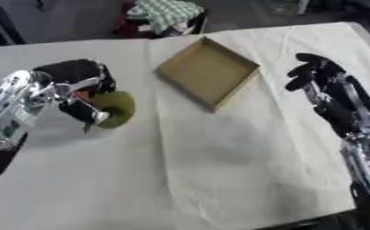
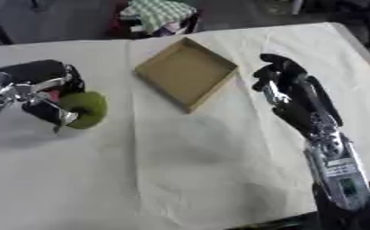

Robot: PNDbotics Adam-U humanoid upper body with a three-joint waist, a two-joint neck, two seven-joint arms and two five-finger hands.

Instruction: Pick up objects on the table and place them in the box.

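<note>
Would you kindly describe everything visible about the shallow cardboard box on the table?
The shallow brown cardboard box is square, open-topped and lidless, with low upright walls and a flat floor, and nothing shows inside it. It sits flat on the white cloth-covered table, turned so one corner points toward the robot, toward the far middle. Neither the left hand nor the right hand touches it.

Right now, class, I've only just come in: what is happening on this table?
The left robot hand has its fingers curled round a green round object at the left side of the cloth-covered table. The shallow cardboard box sits further back, near the middle, and looks empty, so the object has not been placed yet. The right robot hand hangs open to the right of the box, holding nothing.
</note>
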